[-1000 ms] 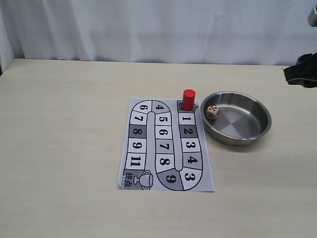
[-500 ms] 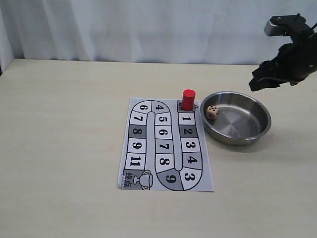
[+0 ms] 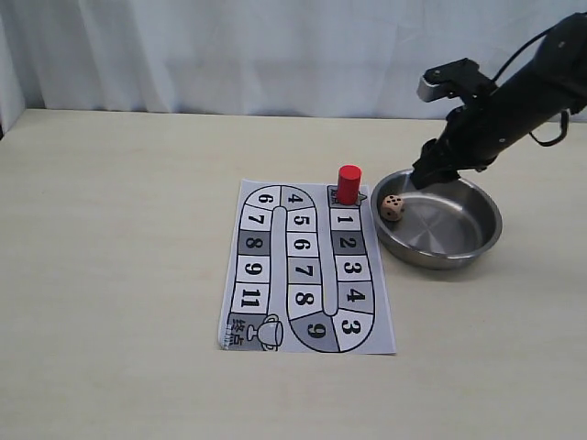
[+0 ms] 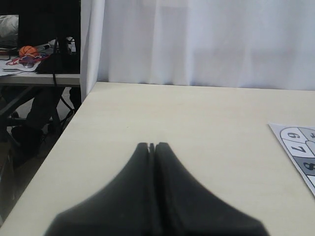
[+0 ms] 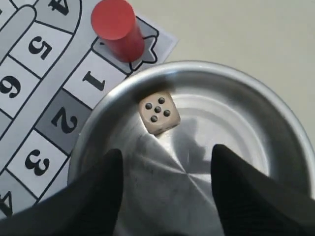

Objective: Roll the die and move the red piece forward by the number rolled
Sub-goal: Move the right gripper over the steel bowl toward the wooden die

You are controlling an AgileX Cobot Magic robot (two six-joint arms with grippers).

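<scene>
The die (image 3: 393,208), a small pale beige wooden cube with dark pips, lies inside the round shallow stainless-steel bowl (image 3: 486,206), against the wall nearest the printed paper game board (image 3: 303,271). In the right wrist view the die (image 5: 158,112) shows a five-pip face to the camera.

The red piece (image 3: 348,184), a plain solid cylinder with a flat top, stands upright on the board's start mark, just behind square 1 and close beside the bowl's rim (image 5: 206,66).

The right tool (image 3: 424,174) hangs over the bowl's far rim. Its black jaws are spread wide (image 5: 166,150) and hold nothing, with the die just ahead of them. Whether they touch the metal is hard to judge.

The left tool (image 4: 152,146) is pressed together, empty, over the bare pale wooden worktop (image 3: 119,238), well apart from the board's edge (image 4: 298,147).
</scene>
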